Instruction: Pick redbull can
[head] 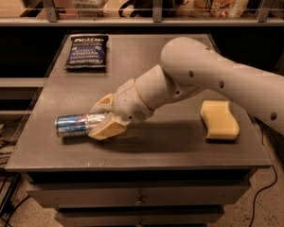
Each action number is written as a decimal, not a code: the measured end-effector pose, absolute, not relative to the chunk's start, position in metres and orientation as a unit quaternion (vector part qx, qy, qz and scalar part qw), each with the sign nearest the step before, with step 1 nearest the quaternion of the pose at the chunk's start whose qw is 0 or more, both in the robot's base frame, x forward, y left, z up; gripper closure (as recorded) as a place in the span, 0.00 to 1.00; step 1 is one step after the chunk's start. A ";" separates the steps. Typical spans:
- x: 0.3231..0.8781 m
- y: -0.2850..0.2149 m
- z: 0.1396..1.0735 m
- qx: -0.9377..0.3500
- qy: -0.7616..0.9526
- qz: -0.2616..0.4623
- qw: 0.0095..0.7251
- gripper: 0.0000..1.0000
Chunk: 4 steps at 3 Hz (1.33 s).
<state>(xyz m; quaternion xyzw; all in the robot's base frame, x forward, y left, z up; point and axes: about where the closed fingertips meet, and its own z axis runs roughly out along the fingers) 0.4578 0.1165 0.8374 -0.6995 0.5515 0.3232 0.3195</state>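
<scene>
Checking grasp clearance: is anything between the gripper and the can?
Nothing visible. The gripper is at the can's right end, on the table's front left; the bag and sponge lie well clear.

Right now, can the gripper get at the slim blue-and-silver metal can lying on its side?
Probably yes: the gripper sits at the can, at its end nearest the arm, with nothing between them.

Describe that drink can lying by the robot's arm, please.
The can is slim, shiny metal, blue and silver. It lies on its side near the table's front left corner, lengthwise left to right in the picture. The robot's gripper straddles its right end and hides it.
</scene>
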 end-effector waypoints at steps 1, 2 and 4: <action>0.476 0.089 0.867 -0.688 0.555 0.308 0.351 0.88; 0.497 0.047 0.928 -0.693 0.544 0.266 0.391 1.00; 0.507 0.043 0.965 -0.693 0.531 0.250 0.420 1.00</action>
